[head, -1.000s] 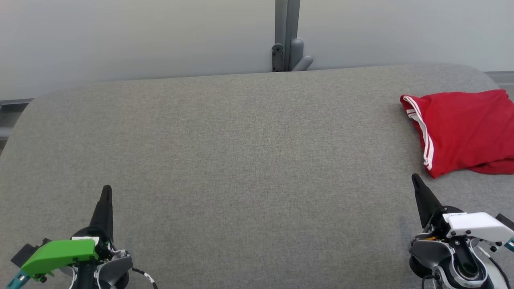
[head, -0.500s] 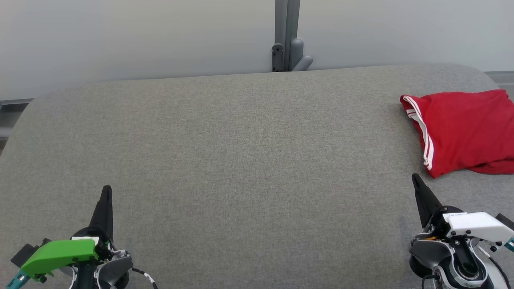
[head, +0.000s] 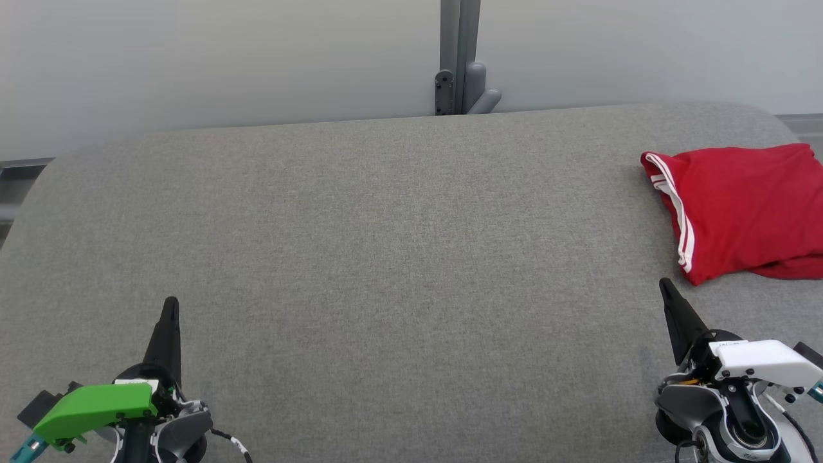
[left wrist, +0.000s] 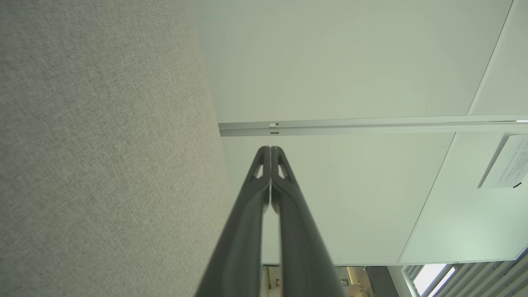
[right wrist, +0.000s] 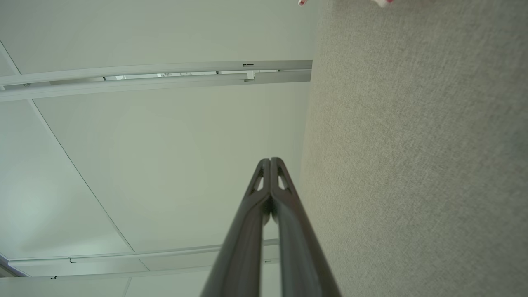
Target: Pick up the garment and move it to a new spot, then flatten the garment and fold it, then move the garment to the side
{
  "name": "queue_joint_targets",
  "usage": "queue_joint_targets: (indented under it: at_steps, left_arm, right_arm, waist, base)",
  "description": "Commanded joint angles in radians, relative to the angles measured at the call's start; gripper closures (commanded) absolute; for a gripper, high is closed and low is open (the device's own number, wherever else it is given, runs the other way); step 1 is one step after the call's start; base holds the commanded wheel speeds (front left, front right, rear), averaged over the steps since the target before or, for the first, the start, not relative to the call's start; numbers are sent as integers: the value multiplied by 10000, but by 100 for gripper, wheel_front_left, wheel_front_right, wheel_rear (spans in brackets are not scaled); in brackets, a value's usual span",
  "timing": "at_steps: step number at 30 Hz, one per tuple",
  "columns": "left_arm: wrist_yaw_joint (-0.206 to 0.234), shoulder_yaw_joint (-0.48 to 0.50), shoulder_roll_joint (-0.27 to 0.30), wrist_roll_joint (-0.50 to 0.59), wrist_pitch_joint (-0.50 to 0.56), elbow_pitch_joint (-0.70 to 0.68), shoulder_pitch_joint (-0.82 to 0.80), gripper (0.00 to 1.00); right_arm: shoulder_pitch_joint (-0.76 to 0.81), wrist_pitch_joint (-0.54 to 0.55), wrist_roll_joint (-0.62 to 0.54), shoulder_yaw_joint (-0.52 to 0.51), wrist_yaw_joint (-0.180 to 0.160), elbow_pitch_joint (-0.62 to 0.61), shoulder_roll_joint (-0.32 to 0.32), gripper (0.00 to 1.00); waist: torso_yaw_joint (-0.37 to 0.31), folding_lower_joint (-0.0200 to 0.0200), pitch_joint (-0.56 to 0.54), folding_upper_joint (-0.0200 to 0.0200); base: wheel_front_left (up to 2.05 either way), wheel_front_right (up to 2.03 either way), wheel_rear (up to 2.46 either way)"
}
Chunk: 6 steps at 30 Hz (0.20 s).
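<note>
A red garment with white stripes along one edge lies folded at the far right of the grey fabric table, partly cut off by the head view's right edge. My right gripper hovers just in front of the garment's near corner, shut and empty, its tips pressed together in the right wrist view. Over the table's near left part my left gripper is shut with nothing in it, far from the garment; its tips meet in the left wrist view.
A pale wall with a grey post and bracket stands behind the table's far edge. The table's corners are rounded. A tiny red and white scrap of the garment peeks in at the top of the right wrist view.
</note>
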Motion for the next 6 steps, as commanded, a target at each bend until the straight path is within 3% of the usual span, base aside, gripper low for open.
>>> queue_joint_targets:
  at_steps: [1, 6]
  left_arm:
    - [-47, 26, 62, -27, -13, -19, -156, 100]
    - [-47, 26, 62, -27, -13, -19, -156, 100]
  right_arm:
    - [-95, 42, 57, -20, 4, -40, -46, 100]
    - [-95, 42, 58, -19, 4, -40, -46, 100]
  waist:
    - [0, 0, 0, 0]
    - [0, 0, 0, 0]
  base:
    - [0, 0, 0]
    - [0, 0, 0]
